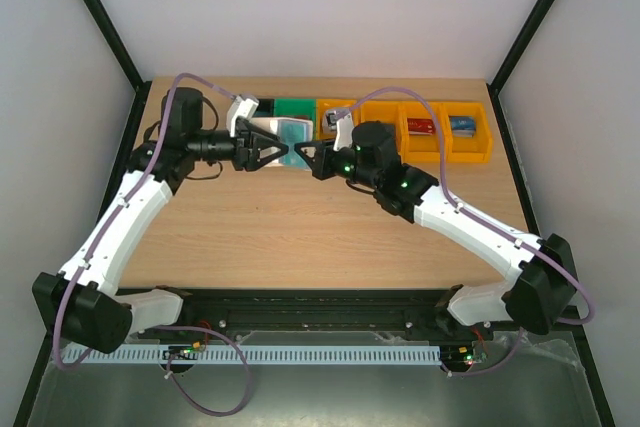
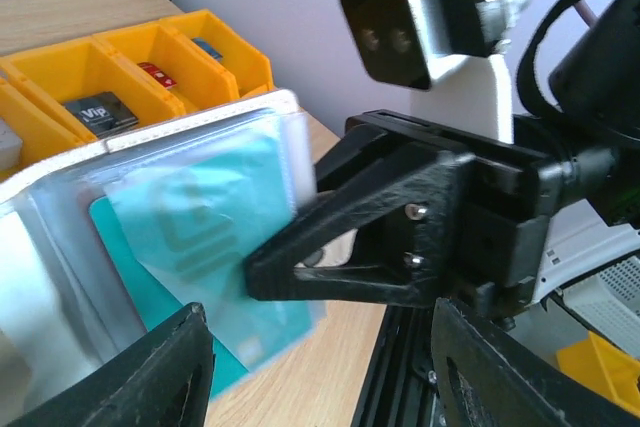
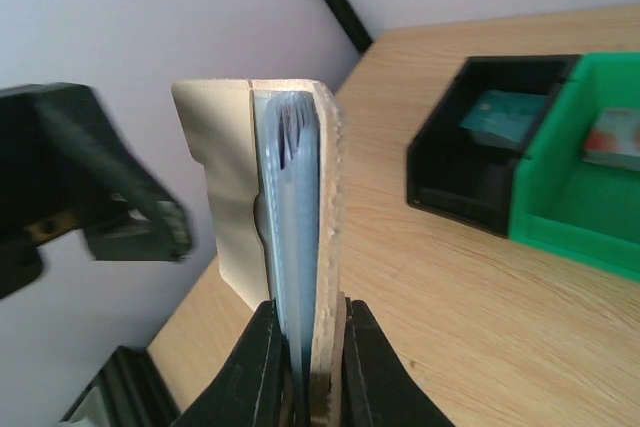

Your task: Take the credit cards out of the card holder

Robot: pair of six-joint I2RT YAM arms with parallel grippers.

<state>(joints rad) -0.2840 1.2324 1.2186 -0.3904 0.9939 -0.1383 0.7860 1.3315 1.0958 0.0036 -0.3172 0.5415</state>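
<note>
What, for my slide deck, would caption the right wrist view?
Right gripper shut on the card holder, seen edge-on, sleeves showing; black bin and green bin behind.

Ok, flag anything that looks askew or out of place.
The teal card sits skewed, poking partway out of the open card holder, which the right gripper pinches by one edge with its jaws shut. Nothing looks spilled or damaged.
</note>
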